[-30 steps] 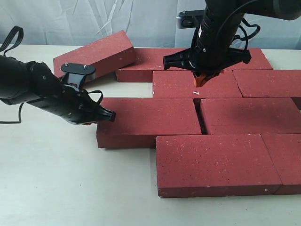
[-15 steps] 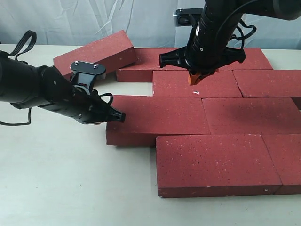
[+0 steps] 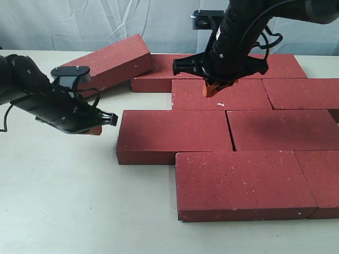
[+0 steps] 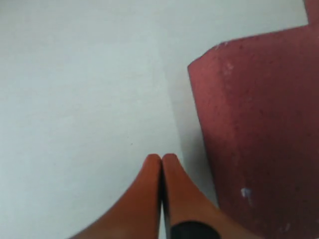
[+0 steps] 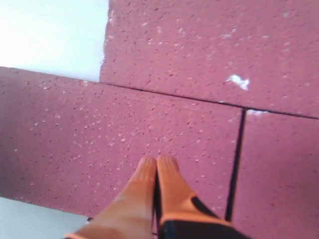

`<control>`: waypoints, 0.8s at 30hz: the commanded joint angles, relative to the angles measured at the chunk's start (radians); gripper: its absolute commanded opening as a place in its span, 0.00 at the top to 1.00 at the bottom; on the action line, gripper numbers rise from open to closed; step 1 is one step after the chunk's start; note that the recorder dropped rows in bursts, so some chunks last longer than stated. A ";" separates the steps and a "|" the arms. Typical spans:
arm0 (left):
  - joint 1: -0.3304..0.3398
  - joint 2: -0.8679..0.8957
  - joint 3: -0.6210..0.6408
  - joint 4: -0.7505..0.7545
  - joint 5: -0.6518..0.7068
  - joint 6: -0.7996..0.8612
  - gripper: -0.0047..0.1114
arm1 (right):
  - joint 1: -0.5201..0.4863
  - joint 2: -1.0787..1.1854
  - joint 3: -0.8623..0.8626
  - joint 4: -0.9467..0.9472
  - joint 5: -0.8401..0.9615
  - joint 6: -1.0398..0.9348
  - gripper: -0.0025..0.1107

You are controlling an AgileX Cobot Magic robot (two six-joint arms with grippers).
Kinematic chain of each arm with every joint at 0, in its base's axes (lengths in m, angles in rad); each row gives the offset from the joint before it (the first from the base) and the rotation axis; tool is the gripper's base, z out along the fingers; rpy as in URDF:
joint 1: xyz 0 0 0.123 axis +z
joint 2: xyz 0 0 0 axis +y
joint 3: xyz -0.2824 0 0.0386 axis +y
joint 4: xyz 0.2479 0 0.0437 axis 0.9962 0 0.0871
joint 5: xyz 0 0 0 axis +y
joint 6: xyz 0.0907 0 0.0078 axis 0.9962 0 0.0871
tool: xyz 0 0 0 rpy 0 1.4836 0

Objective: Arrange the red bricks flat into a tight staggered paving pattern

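Several red bricks lie flat in staggered rows on the table. The third-row left brick (image 3: pixel 172 135) (image 4: pixel 259 124) butts against its right neighbour (image 3: pixel 280 129) with only a thin seam. One more brick (image 3: pixel 106 61) lies askew at the back left. My left gripper (image 3: pixel 95 130) (image 4: pixel 160 158) is shut and empty, low over the table, a short way left of the third-row brick's end. My right gripper (image 3: pixel 211 90) (image 5: pixel 158 160) is shut and empty, well above the second-row brick (image 3: pixel 220 95) (image 5: pixel 124 134).
The front-row brick (image 3: pixel 241 182) sits tight under the third row, with another (image 3: pixel 323 182) at the right edge. Bare pale table (image 3: pixel 63 201) spreads left and front. A wrinkled white backdrop (image 3: pixel 106 21) stands behind the table.
The third-row left brick slid right and its gap to the neighbour closed. My left gripper then drew back to the left, off the brick. The right gripper shifted slightly left.
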 commanded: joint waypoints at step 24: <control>-0.001 0.086 -0.025 -0.350 0.112 0.135 0.96 | -0.003 0.072 -0.005 0.107 -0.010 -0.076 0.98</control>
